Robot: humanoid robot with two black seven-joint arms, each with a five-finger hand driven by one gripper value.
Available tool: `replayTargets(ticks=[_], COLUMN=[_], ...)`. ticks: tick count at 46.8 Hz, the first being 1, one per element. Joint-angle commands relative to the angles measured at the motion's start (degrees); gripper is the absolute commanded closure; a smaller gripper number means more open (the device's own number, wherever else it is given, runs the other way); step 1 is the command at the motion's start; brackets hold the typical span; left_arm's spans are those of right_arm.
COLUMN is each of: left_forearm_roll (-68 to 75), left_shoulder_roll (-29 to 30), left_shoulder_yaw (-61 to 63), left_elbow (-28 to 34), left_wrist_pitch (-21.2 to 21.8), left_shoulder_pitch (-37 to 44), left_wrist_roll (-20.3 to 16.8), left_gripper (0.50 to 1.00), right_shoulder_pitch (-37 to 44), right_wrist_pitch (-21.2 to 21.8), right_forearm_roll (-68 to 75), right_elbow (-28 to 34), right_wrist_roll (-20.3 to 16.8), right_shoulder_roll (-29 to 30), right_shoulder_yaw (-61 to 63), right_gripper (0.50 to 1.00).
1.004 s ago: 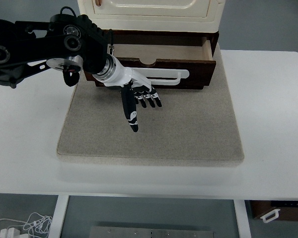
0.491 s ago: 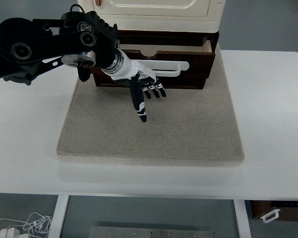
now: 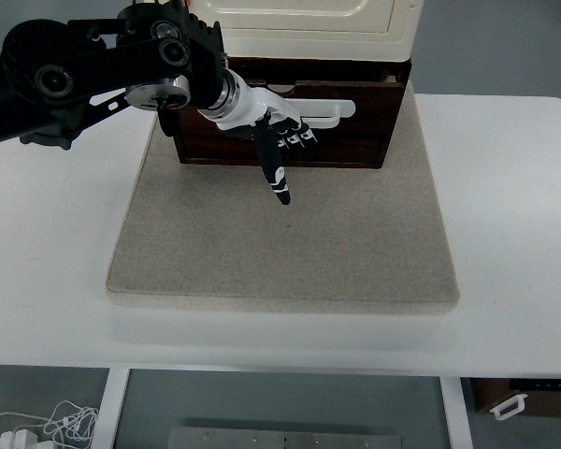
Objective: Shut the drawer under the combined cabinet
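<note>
A: So, what changes from left to right?

B: From the left edge, the left hand (image 3: 273, 140) presses flat on the drawer (image 3: 280, 126) front, fingers extended, gripping nothing. A second ago the drawer's inside showed; now it sits almost flush under the cabinet (image 3: 299, 23), on the mat (image 3: 280, 243).

A: Meaning?

B: Closing looks nearly finished.
</note>
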Motion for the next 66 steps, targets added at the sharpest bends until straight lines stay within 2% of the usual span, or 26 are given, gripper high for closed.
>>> replayTargets(ticks=[1,16,26,35,40,46,55,66], left_forearm_roll=[-0.01,-0.01,0.61,0.61,0.52,0.52,0.43,0.26], left_shoulder_roll=[-0.17,-1.05,-0.96,-1.22,-1.4,-1.49,-1.49,-1.05], left_shoulder_yaw=[-0.09,-0.88,-1.76,-1.76,-2.2,-5.1,-13.79,-26.1], left_elbow=[1.39,5.53,5.62,4.74,2.81,-0.71,-2.91,-2.47], left_wrist_pitch=[0.13,0.84,0.84,-0.39,-2.24,-2.15,-2.59,-2.59], left_shoulder_pitch=[0.19,1.51,1.78,2.13,2.13,2.65,3.01,4.59], left_wrist_roll=[-0.25,-0.69,-0.86,-0.95,-0.95,-1.56,-6.83,-12.9], left_gripper=[0.5,0.5,0.5,0.5,0.5,0.5,0.5,0.5], right_shoulder_pitch=[0.0,0.0,0.0,0.0,0.0,0.09,0.09,0.0], right_wrist_pitch=[0.08,0.0,0.08,-0.01,0.08,0.08,0.0,0.0], right_forearm_roll=[0.0,0.0,0.0,0.0,0.0,0.0,0.0,0.0], right_elbow=[0.02,0.02,0.02,0.02,-0.07,-0.07,0.02,0.02], right_wrist_roll=[0.0,0.0,0.0,0.0,0.0,0.0,0.0,0.0], right_shoulder_roll=[0.0,0.0,0.0,0.0,0.0,0.0,0.0,0.0], right_shoulder_yaw=[0.02,0.02,0.02,0.02,0.02,0.02,-0.07,-0.07], right_gripper=[0.548,0.548,0.548,0.548,0.548,0.548,0.548,0.548])
